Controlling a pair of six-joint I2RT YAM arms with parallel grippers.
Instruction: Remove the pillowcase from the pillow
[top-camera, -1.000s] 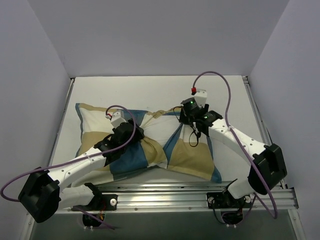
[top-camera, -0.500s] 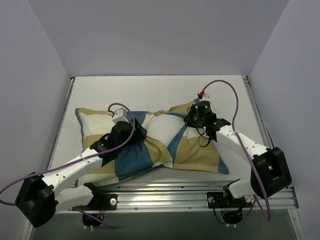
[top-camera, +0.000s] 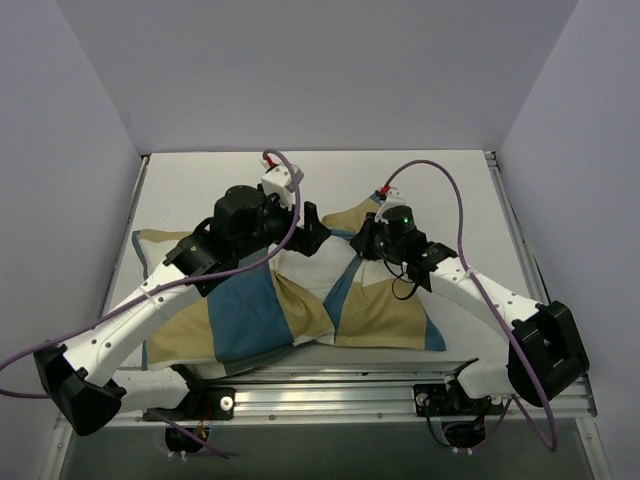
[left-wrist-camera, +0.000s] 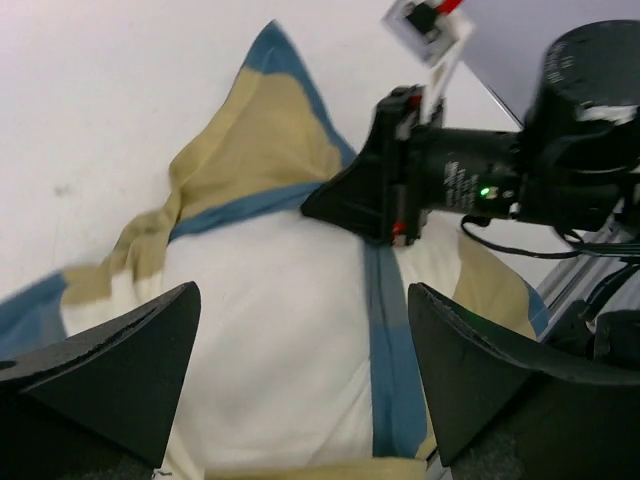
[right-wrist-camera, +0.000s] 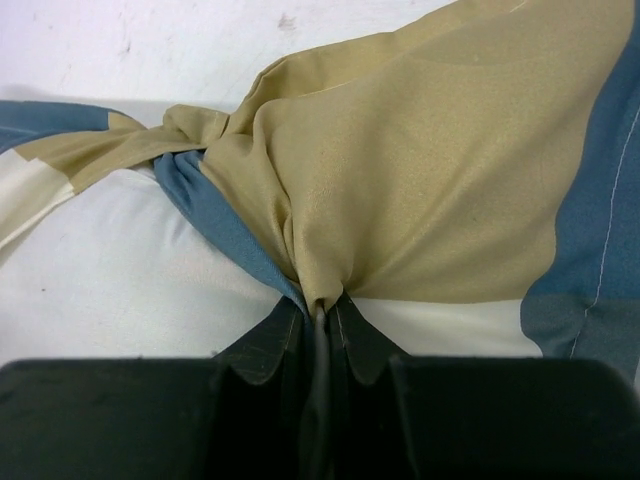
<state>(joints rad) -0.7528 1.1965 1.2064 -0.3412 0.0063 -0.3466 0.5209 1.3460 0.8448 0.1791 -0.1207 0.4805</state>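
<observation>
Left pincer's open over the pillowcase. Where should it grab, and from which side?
Probably the twisted tan-and-blue ridge of the pillowcase at its far edge, left of where the right pincer pinches it. It stands proud of the flat fabric, so the left pincer can drop from above, jaws across the ridge. The smooth blocks offer little to pinch.
</observation>
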